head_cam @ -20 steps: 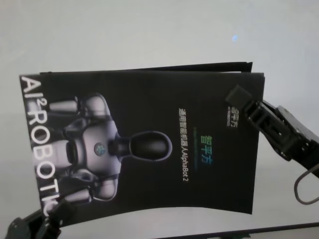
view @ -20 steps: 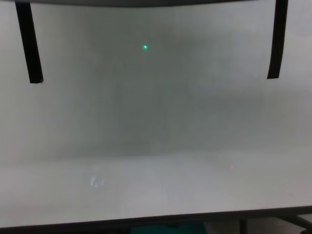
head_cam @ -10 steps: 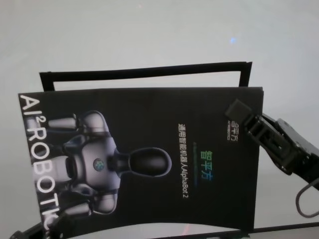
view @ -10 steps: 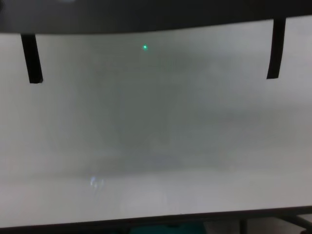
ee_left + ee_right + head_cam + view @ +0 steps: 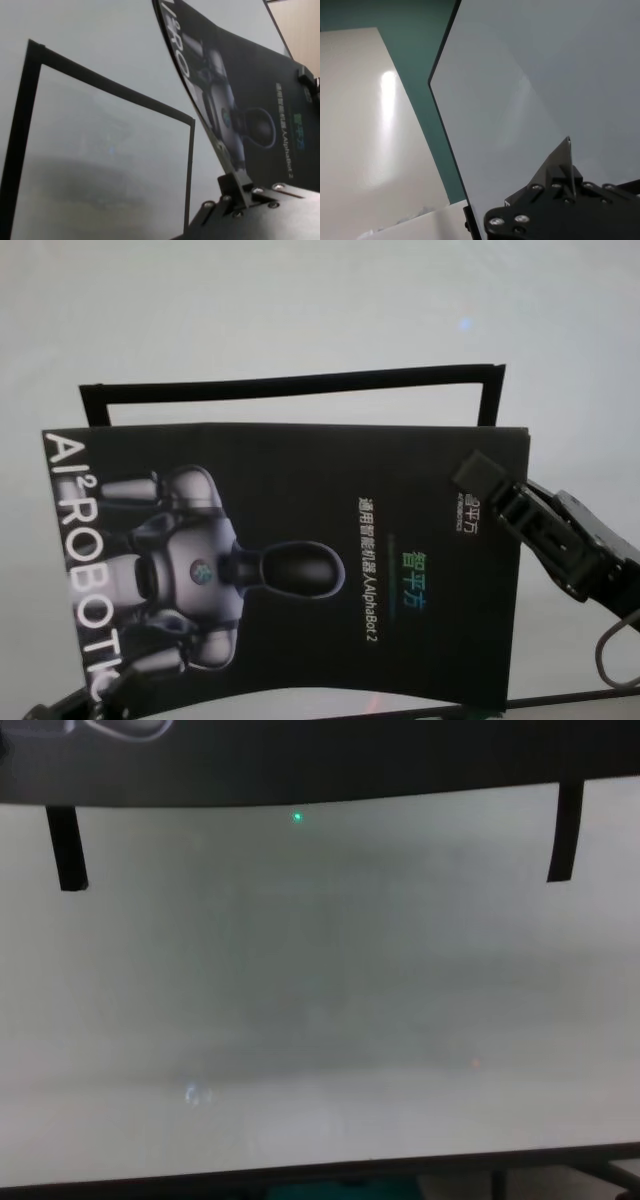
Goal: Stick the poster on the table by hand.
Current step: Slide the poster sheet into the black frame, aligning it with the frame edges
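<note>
The left end effector (image 5: 95,695) sits at the near-left corner of the poster (image 5: 300,570), low in the head view and mostly hidden behind the sheet. In the left wrist view its black finger (image 5: 235,182) lies against the poster's curling white-lettered edge, so it appears to be closed on that corner, though the pinch itself is hidden.

The poster hangs above the surface (image 5: 300,300), held between the two arms and not lying flat. Its left edge bows upward, as the left wrist view shows. The printed side faces up, with the grey-white robot picture toward the left and the "AlphaBot 2" lettering near the middle. In the chest view the sheet's dark near edge (image 5: 320,765) spans the top, clear above the bare surface.

Beyond the poster, a black tape frame (image 5: 290,385) lies on the surface: a long strip across the far side and a short strip running nearer at each end. The poster overlaps the lower parts of these side strips.

The right end effector (image 5: 490,490) reaches in from the right, its blocky fingers closed on the poster's far-right corner, forearm angled back toward the right edge.
</note>
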